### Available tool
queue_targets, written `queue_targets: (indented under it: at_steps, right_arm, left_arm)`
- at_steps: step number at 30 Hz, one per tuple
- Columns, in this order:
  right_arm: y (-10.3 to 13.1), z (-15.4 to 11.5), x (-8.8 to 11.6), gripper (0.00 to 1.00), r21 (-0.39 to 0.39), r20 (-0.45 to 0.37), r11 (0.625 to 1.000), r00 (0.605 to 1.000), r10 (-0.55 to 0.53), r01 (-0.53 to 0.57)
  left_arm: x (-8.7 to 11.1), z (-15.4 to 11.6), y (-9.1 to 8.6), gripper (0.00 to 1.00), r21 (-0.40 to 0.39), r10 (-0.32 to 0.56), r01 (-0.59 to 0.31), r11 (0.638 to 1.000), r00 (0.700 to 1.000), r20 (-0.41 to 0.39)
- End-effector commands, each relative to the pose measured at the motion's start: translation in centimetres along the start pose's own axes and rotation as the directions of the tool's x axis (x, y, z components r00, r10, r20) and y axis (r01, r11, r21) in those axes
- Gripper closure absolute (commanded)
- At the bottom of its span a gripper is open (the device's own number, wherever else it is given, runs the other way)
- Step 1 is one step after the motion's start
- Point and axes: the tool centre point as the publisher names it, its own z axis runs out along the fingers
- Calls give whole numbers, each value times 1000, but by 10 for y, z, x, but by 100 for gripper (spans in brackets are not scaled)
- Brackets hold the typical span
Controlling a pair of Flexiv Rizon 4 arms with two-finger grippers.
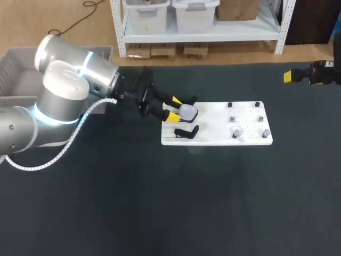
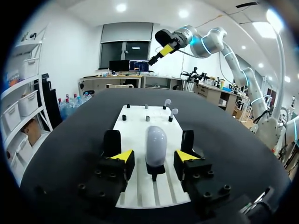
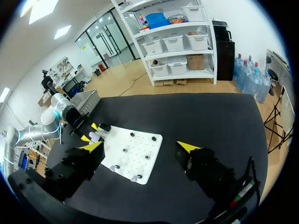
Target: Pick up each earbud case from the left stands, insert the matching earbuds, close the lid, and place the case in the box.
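A white earbud case (image 1: 188,111) stands on a black stand at the left end of the white board (image 1: 213,140). My left gripper (image 1: 180,108) straddles it. In the left wrist view the case (image 2: 155,144) sits between the yellow-tipped fingers (image 2: 122,156) with a gap on each side, so the gripper (image 2: 154,156) is open. A second black stand (image 1: 186,132), nearer the front, carries no case. Two white earbuds (image 1: 236,132) (image 1: 264,132) sit on pegs at the board's right end. My right gripper (image 1: 301,74) hangs open high at the far right, away from the board (image 3: 135,149).
A grey box (image 1: 10,64) stands at the table's far left behind my left arm. Small black pegs (image 1: 229,105) dot the board's right half. The dark mat (image 1: 186,202) spreads wide in front of the board.
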Motion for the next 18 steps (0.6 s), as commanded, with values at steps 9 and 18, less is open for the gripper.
queue_targets:
  at_steps: [9, 18]
  right_arm:
    - [0, 0, 0, 0, 0, 0, 1000, 1000, 0, 0]
    - [0, 0, 0, 0, 0, 0, 1000, 1000, 0, 0]
  left_arm:
    - [0, 8, 0, 45, -6, 7, -6, 1000, 1000, 10]
    - [-2, 13, 2, 51, -16, 16, -16, 1000, 1000, 13]
